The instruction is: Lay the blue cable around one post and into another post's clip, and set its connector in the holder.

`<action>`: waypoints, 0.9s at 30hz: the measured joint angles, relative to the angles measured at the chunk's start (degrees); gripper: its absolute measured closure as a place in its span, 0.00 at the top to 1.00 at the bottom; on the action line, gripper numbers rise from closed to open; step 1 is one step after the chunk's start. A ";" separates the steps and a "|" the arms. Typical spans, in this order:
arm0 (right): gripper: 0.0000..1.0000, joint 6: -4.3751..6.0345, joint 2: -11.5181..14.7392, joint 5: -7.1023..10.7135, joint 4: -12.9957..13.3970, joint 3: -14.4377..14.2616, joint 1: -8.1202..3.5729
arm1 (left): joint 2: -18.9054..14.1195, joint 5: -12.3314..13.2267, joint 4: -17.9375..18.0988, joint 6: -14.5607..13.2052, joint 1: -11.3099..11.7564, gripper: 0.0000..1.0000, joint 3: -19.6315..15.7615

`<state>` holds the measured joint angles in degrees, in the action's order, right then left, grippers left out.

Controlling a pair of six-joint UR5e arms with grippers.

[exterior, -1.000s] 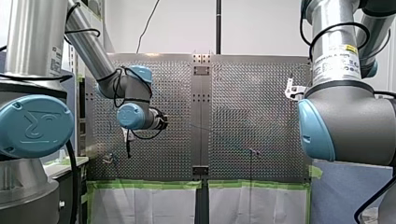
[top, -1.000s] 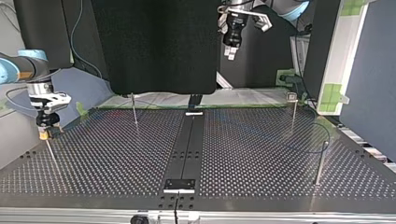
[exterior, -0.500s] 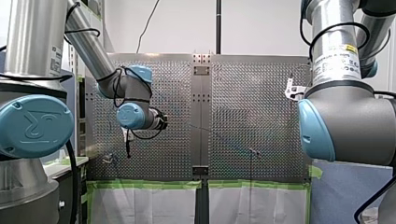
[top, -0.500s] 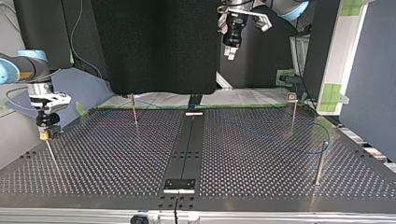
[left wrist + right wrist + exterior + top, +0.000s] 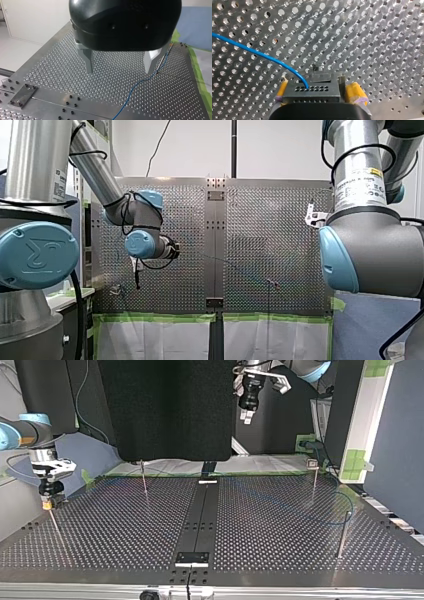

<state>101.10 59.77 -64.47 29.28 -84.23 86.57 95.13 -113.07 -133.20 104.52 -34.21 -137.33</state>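
Two arms show in the front view, with the blue cable [image 5: 235, 264] a faint line across the surface [image 5: 280, 220]. In the top view it curves by the post [image 5: 342, 535] at the right, while the right pincer [image 5: 48, 504] sits over a thin post [image 5: 56, 527]. The left wrist view shows the left pincer [image 5: 119, 63] spread wide and empty above the cable. In the right wrist view yellow pads [image 5: 355, 93] clamp the connector [image 5: 312, 91]. It should probably descend straight and square, with the cable slack.
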 joint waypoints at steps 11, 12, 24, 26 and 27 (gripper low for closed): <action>1.00 0.00 0.00 0.00 0.00 0.00 0.00 | 0.02 1.29 0.78 0.99 0.16 1.00 0.12; 1.00 0.00 0.00 0.00 0.00 0.00 0.00 | 0.03 1.36 0.98 0.99 0.22 1.00 0.27; 1.00 0.00 0.00 0.00 0.00 0.00 0.00 | 0.07 0.92 3.20 0.52 1.22 1.00 2.52; 1.00 0.00 0.00 0.00 0.00 0.00 0.00 | 0.06 1.44 3.55 0.50 1.26 1.00 2.84; 1.00 0.00 0.00 0.00 0.00 0.00 0.00 | 0.06 1.65 3.62 0.50 1.27 1.00 2.96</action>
<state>101.10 59.77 -64.47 29.28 -84.23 86.57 95.19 -111.41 -129.59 105.02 -32.94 -134.37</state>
